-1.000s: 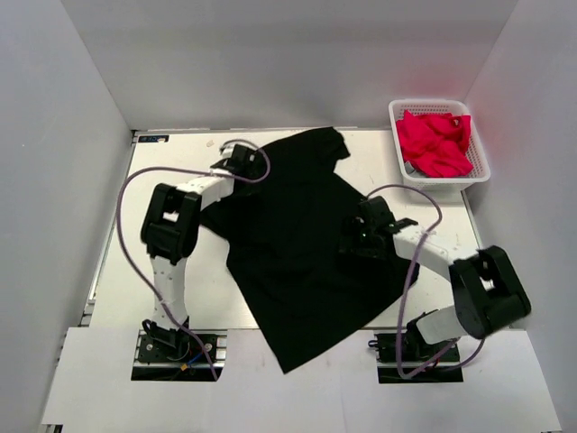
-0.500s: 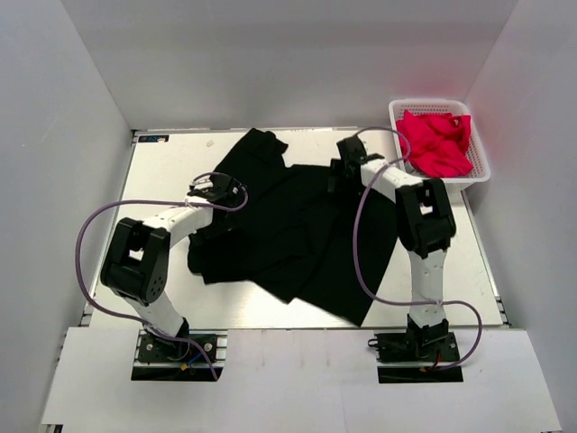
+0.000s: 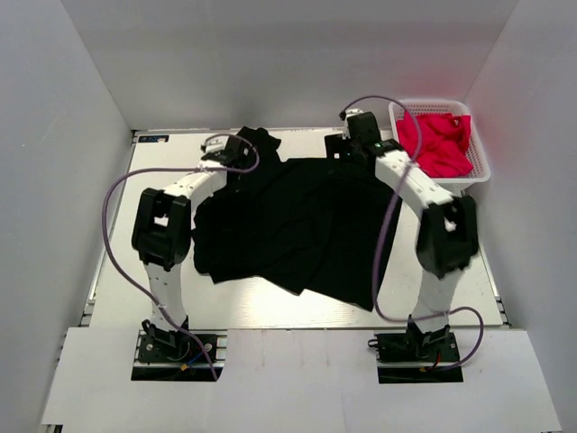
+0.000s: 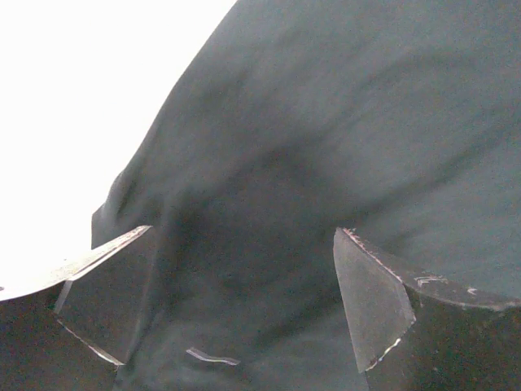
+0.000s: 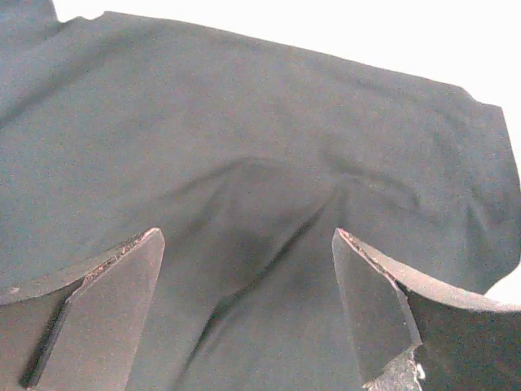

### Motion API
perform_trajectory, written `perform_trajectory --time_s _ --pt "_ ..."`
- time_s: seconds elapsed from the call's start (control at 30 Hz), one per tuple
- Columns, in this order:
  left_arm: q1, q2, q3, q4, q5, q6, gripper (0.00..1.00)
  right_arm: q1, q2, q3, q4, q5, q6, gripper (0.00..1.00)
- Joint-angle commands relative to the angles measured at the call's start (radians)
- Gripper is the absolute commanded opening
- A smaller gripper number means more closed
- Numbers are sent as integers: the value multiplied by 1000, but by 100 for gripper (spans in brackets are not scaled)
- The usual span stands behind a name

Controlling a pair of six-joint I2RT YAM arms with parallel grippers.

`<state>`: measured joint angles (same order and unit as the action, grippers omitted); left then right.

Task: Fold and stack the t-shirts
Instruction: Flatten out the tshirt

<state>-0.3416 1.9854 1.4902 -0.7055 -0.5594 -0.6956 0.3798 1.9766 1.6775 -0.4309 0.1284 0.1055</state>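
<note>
1 black tee (image 3: 297,225) spread, red tees (image 3: 442,144) in 1 basket (image 3: 446,183); L gripper (image 4: 244,252), R gripper (image 5: 244,244) jaws wide.

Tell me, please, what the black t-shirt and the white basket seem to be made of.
Black t-shirt: soft matte cloth, probably a cotton-like knit; it sags into creases and folds with no shine. White basket: likely moulded plastic with a smooth finish; its walls are a stiff, even lattice of slots.
</note>
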Motion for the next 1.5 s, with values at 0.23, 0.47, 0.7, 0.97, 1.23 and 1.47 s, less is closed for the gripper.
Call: perform_trajectory --time_s 0.23,0.47,0.7,0.97,1.23,1.47 --pt "-17 -565 -292 -187 290 -96 100 33 -551 -630 198 -220 155 90" --pt "-36 -979 -706 -212 639 -165 100 30 -595 -728 201 -193 194 90" --pt "-36 -1042 -843 -345 547 -291 88 31 -579 -766 228 -226 197 90" --pt "-36 -929 -829 -233 328 -337 85 30 -550 -743 218 -213 197 90" --pt "-36 -774 -820 -88 309 -328 77 28 -535 -727 204 -185 197 90" --pt "-36 -755 -854 -19 319 -328 77 28 -512 -697 184 -179 192 90"
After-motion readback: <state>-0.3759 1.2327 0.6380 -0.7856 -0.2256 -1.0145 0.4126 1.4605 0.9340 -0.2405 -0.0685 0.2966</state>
